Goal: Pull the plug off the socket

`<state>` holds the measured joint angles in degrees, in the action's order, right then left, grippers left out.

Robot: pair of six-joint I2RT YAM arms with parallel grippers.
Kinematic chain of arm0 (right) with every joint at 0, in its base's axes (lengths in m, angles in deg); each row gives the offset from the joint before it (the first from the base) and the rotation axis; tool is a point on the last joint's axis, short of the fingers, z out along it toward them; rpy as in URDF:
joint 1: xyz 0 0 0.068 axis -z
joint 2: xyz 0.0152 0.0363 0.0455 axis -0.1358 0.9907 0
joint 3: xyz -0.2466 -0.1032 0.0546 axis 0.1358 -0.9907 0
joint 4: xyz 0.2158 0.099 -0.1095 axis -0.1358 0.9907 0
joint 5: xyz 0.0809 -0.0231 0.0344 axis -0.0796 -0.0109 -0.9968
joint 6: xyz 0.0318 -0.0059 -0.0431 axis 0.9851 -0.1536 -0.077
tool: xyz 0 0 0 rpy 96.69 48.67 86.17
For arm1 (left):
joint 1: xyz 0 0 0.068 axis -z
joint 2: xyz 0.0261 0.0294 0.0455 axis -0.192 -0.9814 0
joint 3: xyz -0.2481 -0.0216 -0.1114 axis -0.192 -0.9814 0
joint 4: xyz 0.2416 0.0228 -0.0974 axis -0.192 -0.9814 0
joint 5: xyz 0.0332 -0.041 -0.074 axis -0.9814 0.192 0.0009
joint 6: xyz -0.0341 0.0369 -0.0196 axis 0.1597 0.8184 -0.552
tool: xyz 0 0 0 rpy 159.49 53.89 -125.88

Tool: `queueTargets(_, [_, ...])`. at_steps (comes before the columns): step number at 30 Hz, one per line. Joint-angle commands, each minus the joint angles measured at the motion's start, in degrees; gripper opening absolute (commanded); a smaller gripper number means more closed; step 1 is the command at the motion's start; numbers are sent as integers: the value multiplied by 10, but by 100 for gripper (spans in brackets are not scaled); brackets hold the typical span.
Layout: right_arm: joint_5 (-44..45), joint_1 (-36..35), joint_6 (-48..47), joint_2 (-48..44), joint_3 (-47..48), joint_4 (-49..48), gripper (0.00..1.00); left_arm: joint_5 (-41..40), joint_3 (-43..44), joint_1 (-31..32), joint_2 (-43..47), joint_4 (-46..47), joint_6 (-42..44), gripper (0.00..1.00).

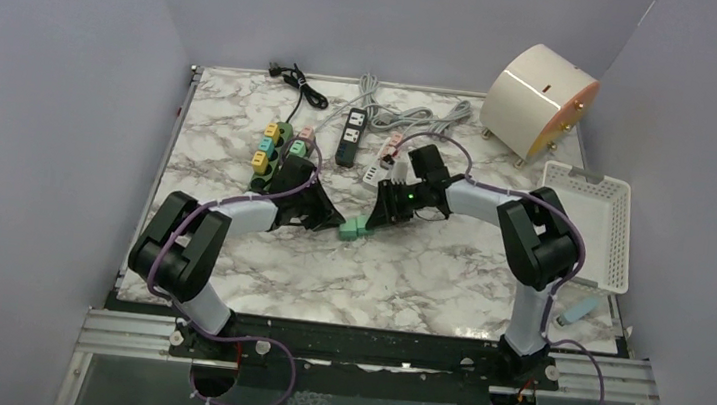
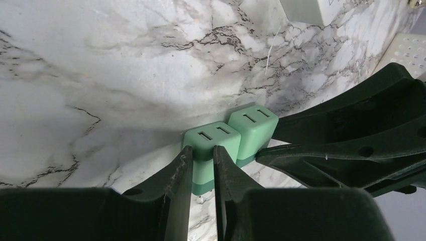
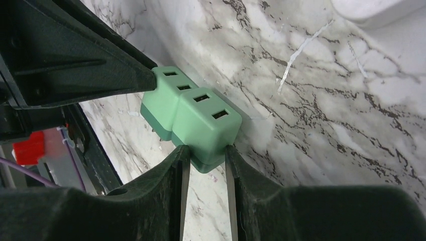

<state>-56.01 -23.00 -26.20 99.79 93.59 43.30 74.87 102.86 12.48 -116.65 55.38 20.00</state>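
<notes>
Green adapters (image 2: 211,143), undersides unseen

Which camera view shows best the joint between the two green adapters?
The right wrist view: the green adapters sit close and large, with seam and slots clear. The left wrist view shows them too, partly hidden by the left gripper. The top external view gives only a small green spot.

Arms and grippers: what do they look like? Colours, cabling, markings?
Left arm and right arm match: black joint housings, white link shells, a purple cable along each. A green light glows near the right wrist. Left gripper and right gripper are all black, with tapered fingers. No markings readable.
</notes>
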Motion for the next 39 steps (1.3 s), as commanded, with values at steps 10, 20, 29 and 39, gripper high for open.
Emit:
queueTargets(10, [-66, -4, -52, -40, 79, 47, 47, -94, 44, -10, 6, -59, 63, 47])
queueTargets(20, [180, 18, -16, -62, 243, 115, 56, -142, 128, -11, 100, -104, 174, 70])
queueTargets(29, [335, 17, -10, 160, 532, 342, 67, -152, 118, -14, 160, -109, 250, 81])
queueTargets(39, [388, 17, -15, 247, 594, 377, 68, -137, 101, -15, 176, -113, 266, 86])
